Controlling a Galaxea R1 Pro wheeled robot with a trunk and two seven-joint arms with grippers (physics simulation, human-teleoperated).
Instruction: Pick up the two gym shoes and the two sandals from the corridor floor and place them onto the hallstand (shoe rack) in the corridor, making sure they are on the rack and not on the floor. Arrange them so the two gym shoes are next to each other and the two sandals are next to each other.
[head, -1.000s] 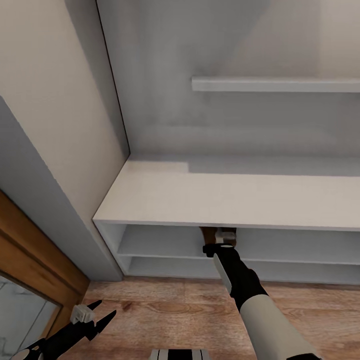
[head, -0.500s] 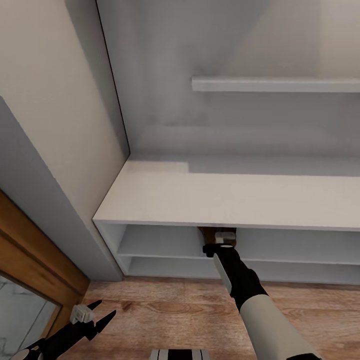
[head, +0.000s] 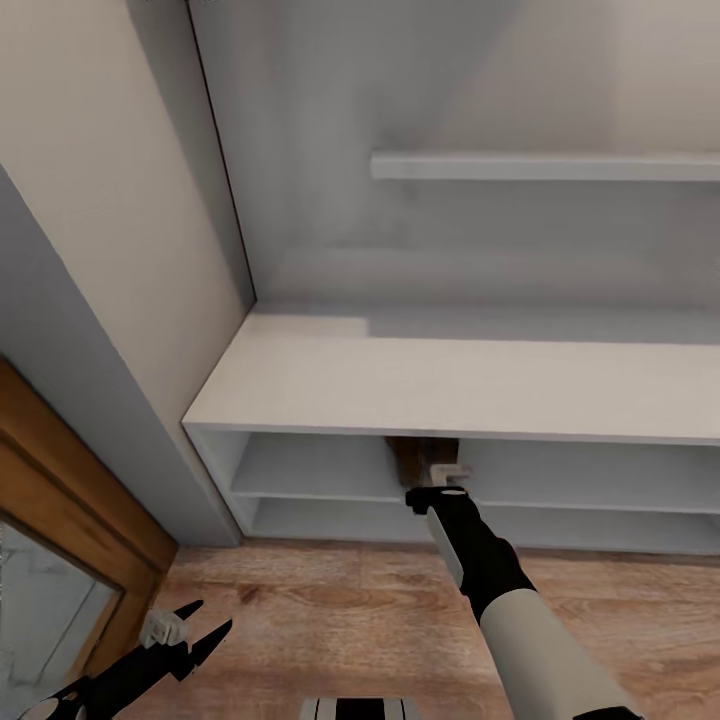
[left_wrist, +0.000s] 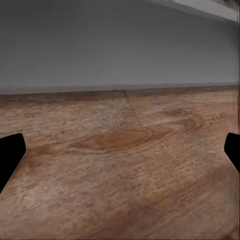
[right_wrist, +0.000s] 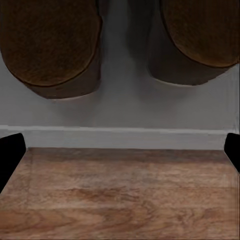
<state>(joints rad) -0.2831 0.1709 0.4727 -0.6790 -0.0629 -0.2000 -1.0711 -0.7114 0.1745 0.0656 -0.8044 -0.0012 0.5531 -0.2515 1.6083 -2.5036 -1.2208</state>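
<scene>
Camera drift accounts for most of the change: the whole head view has shifted slightly, the wall shelf (head: 545, 166) sitting a little further left and the hallstand (head: 450, 385) a little higher, so the head has moved rather than the furniture. Against the rack, the right gripper (head: 437, 492) appears drawn back a little from the shelf opening.

Both sandals (right_wrist: 50, 47) lie side by side on a shelf of the hallstand, off the corridor floor (head: 330, 620). In the right wrist view their rounded ends face the gripper, long axes running back into the shelf, a clear gap between the left one and the right one (right_wrist: 200, 37). The right gripper is spread, fingertips well apart and holding nothing; the sandals lie straight ahead of it.

The left gripper (head: 190, 625) hangs low over bare floor, jaws spread, empty.

Judgement: the sandal pair looks placed. No gym shoe is in view, so the remaining work lies elsewhere; neither arm can be called nearer.
</scene>
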